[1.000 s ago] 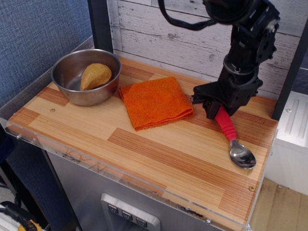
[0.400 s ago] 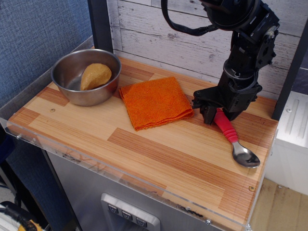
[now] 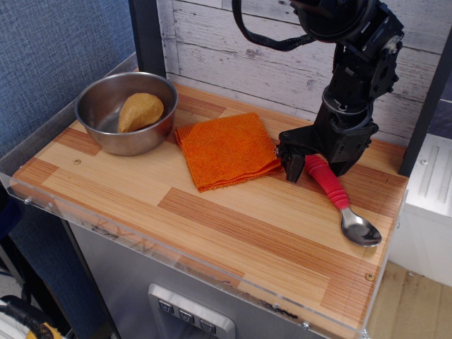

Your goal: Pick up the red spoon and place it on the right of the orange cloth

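Gripper [image 3: 311,164] jaws spread, straddling upper end of red spoon [image 3: 337,199] handle; grip contact unclear. Spoon lies on wooden tabletop [image 3: 212,212], at 3 o'clock of orange cloth [image 3: 227,149], metal bowl toward 5 o'clock.

A round shiny steel bowl [image 3: 126,111] holding a tan rounded lump [image 3: 140,111] sits at the left end of a striped light-and-dark wooden tabletop [image 3: 212,219], before a whitewashed plank wall [image 3: 247,49].
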### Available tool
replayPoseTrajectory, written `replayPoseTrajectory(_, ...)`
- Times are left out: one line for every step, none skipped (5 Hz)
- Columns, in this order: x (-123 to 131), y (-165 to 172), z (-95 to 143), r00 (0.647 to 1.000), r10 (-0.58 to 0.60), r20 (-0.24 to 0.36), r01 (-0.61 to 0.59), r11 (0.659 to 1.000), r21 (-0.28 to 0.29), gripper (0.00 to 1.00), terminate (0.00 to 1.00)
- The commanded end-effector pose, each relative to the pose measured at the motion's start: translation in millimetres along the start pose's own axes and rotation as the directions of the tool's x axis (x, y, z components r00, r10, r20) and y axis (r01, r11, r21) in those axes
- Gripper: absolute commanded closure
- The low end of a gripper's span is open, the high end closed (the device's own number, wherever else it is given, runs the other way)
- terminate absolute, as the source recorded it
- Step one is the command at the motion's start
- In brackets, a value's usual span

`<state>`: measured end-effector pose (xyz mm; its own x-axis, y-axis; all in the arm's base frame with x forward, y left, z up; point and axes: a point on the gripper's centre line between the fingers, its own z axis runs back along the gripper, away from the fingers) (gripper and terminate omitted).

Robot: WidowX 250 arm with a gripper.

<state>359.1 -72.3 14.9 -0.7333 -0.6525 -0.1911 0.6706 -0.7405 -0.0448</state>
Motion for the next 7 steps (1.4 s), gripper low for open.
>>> replayPoseTrajectory(-13.4,-4.2,46.3,1.000,0.012,-0.017,-0.011,0.995,0.097,0.00,0.00)
replayPoseTrajectory(-23.2,-6.0,79.0,0.999,-0.012,-0.038,0.017,0.991,0.131,0.00,0.00)
replayPoseTrajectory(-31.9,-15.8,110.0,0.999,0.008,-0.041,-0.001,0.983,0.183,0.00,0.00)
replayPoseTrajectory(-40.1,-37.1,141.6,0.998,0.047,-0.048,-0.036,0.977,0.210,0.00,0.00)
replayPoseTrajectory(-44.4,-55.1,165.0,0.996,0.075,-0.058,-0.061,0.975,0.214,0.00,0.00)
replayPoseTrajectory(-44.9,-70.2,176.4,0.992,0.075,-0.101,-0.054,0.979,0.198,0.00,0.00)
replayPoseTrajectory(-44.9,-70.2,176.4,0.992,0.075,-0.101,-0.054,0.979,0.198,0.00,0.00)
